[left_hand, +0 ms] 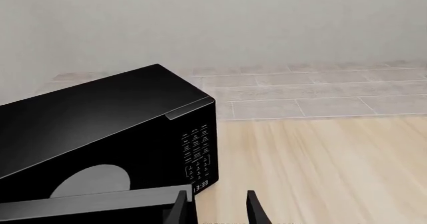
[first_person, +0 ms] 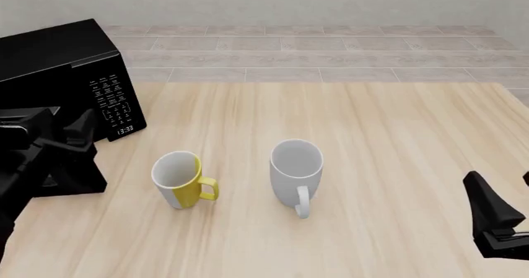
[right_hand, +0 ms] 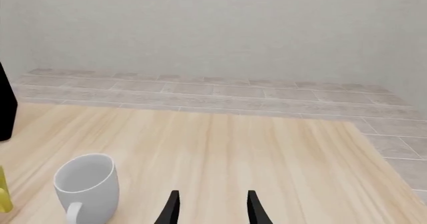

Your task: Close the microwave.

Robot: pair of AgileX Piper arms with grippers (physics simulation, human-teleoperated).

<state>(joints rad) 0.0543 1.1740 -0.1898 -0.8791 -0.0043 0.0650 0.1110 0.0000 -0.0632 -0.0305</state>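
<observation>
Black microwave (first_person: 70, 73) is seen at the table's (first_person: 372, 166) far left, door (left_hand: 93, 204) swung open, white plate (left_hand: 90, 181) visible inside. Door edge is met by the left gripper (left_hand: 215, 209), fingers apart and empty; a glancing push could slip off the edge or shove the whole box instead. Yellow mug (first_person: 180, 180) sits near the door's sweep and could be clipped. White mug (first_person: 296, 169) is well apart. Right gripper (right_hand: 212, 209) is parked, fingers apart, empty.

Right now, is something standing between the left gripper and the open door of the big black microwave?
Nothing visible. The left gripper is open, beside the door's edge of the glossy black microwave. Both mugs stand apart on the table.
</observation>
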